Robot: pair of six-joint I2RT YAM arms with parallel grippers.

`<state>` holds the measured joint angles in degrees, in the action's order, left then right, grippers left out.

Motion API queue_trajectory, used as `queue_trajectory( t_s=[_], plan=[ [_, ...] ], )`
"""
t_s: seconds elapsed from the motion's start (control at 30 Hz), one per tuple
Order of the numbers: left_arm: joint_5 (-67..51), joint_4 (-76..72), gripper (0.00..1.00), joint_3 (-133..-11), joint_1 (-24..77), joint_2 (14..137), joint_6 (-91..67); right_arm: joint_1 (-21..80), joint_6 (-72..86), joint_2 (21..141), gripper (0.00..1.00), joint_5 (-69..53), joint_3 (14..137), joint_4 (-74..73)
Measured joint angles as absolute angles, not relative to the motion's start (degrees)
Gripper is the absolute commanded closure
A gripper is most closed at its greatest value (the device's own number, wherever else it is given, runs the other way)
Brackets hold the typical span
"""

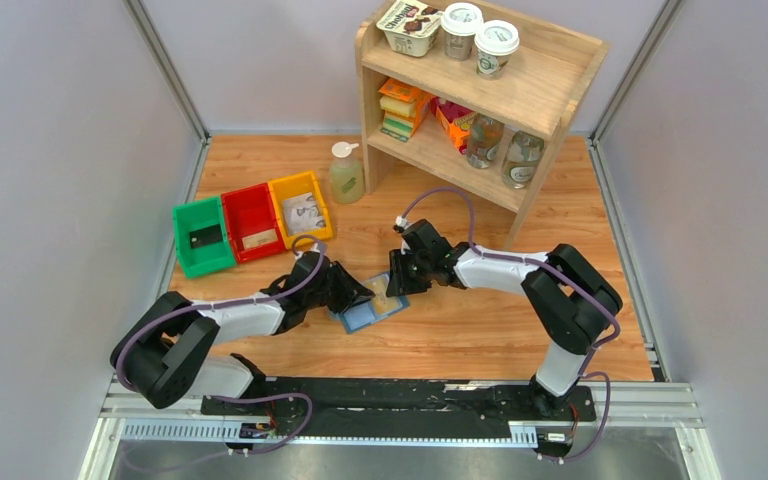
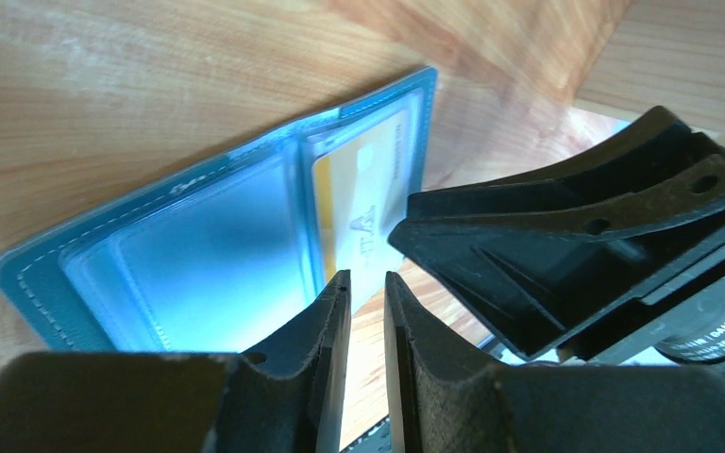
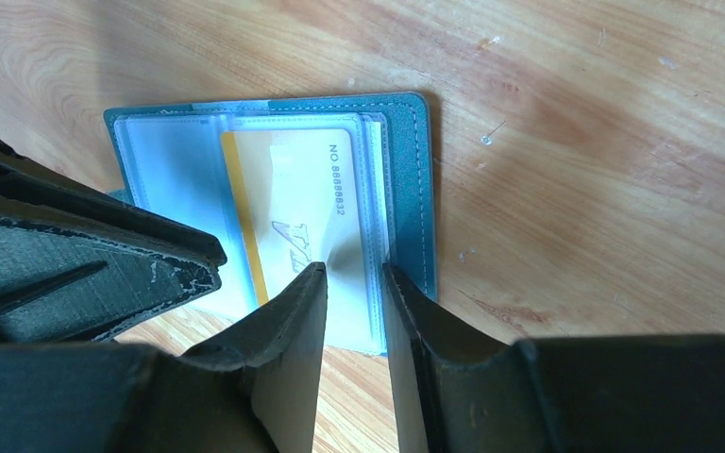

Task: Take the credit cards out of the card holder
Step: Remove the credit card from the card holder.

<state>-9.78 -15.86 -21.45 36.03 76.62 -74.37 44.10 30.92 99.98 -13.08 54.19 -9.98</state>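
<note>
The blue-grey card holder (image 1: 365,316) lies open on the wooden table between my two grippers. Its clear inner pocket holds a yellow and white card (image 3: 293,198), also seen in the left wrist view (image 2: 359,198). My right gripper (image 3: 351,269) hangs low over that card's near right part, jaws a little apart with nothing between them. My left gripper (image 2: 366,278) is at the holder's (image 2: 38,283) near edge by the middle fold, jaws a narrow gap apart and empty. The holder's left pocket looks empty. In the top view the grippers (image 1: 358,295) (image 1: 397,283) almost meet.
Green (image 1: 203,238), red (image 1: 253,222) and yellow (image 1: 301,207) bins stand at the back left, each with a card in it. A soap bottle (image 1: 346,175) stands next to a wooden shelf (image 1: 480,90) of groceries at the back.
</note>
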Motion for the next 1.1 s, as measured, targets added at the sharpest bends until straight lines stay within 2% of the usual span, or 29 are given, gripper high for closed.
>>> queue_trajectory(
  t_s=[0.63, 1.1],
  plan=[
    [-9.0, -14.8, 0.71, -23.0, 36.0, 80.9, -75.1, 44.2, 32.2, 100.0, 0.66, -13.9, 53.5, -8.5],
    [-8.6, -21.1, 0.78, -19.9, 36.0, 76.9, -74.9, 44.1, 33.0, 100.0, 0.66, -14.5, 53.2, -7.8]
  ],
)
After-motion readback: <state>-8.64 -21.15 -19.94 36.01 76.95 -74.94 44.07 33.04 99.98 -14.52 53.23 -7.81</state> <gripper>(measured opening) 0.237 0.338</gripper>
